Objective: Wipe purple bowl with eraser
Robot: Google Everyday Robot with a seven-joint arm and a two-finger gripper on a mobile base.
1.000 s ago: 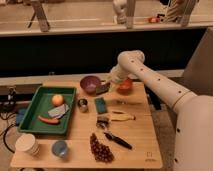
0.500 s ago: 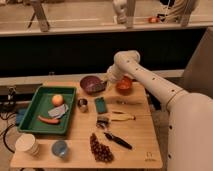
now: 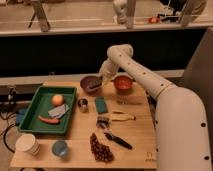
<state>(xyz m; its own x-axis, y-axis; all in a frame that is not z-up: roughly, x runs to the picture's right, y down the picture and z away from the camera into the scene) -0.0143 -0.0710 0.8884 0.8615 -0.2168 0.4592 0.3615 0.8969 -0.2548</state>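
Observation:
The purple bowl [image 3: 88, 81] stands at the back of the wooden table, left of the orange-red bowl [image 3: 123, 84]. My gripper [image 3: 101, 81] reaches down from the white arm to the purple bowl's right rim. It is shut on the eraser [image 3: 96, 87], a dark flat shape that dips into the bowl's inside. Most of the eraser is in view.
A green tray [image 3: 29, 107] on the left holds an orange fruit [image 3: 57, 99], a carrot and a grey cloth. A metal cup [image 3: 82, 104], a green block [image 3: 101, 105], a banana [image 3: 121, 116], grapes [image 3: 100, 147], a black-handled utensil [image 3: 119, 140], a paper cup [image 3: 27, 145] and a blue cup [image 3: 60, 148] lie on the table.
My gripper has shifted a little to the left, from the gap between the two bowls onto the purple bowl's right side. The bowls have not moved.

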